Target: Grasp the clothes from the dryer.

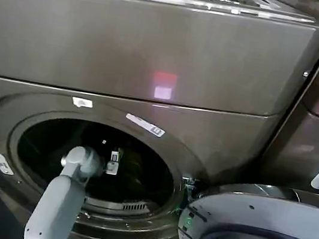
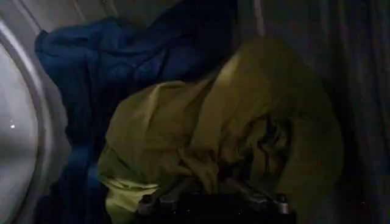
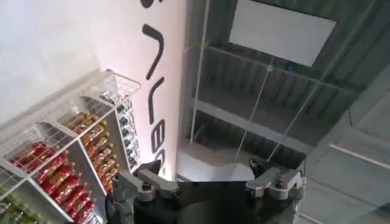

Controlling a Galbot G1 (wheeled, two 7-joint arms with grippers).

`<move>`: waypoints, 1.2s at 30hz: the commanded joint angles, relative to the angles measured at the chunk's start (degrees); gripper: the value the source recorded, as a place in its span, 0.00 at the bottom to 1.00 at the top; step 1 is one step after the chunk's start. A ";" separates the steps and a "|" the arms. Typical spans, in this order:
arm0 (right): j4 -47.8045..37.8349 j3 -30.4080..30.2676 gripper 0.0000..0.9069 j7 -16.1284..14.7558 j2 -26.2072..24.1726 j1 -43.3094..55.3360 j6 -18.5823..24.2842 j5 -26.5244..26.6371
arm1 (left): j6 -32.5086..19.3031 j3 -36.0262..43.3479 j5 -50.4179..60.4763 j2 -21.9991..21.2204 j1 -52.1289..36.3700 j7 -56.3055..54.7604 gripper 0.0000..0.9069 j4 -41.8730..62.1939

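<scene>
Head view: dryer (image 1: 158,52) door (image 1: 263,233) swung open at lower right. Left arm (image 1: 61,201) reaches through the round porthole into the dark drum. Left tool is deep inside; can't tell from here whether its fingers are apart or together.

Left wrist view: the clothes (image 2: 219,134), a yellow-green crumpled wad, sit in the drum right in front of the left tool (image 2: 213,204). A dark blue garment (image 2: 116,67) lies behind and beside the wad, touching it. Only the tool's base hardware shows at the frame edge, so grip state can't be told; nothing confirms a hold yet.

Right wrist view: right tool (image 3: 207,182) points up toward ceiling beams and a snack shelf (image 3: 67,158), parked away from the dryer. Its fingers stand apart with nothing between them.

Handling call: soft, light, limp fabric, no breakage risk. Pinch a raised fold near the wad's middle. Main risk is snagging the blue cloth along with it.
</scene>
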 commanded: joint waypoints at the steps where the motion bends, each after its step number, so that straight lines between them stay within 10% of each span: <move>1: 0.12 -0.64 1.00 1.72 -0.31 0.22 -0.46 -1.07 | 4.59 1.37 -11.99 -0.40 0.99 -25.64 0.00 -3.39; 18: -0.31 -2.41 1.00 6.39 -1.58 1.36 -2.70 0.16 | 15.25 -1.36 -57.38 -4.43 14.55 -55.25 0.00 -15.14; 36: -1.39 -2.08 1.00 6.00 -2.46 2.64 -3.49 4.24 | 16.97 -6.77 -61.92 -7.19 24.57 -55.68 0.00 -26.55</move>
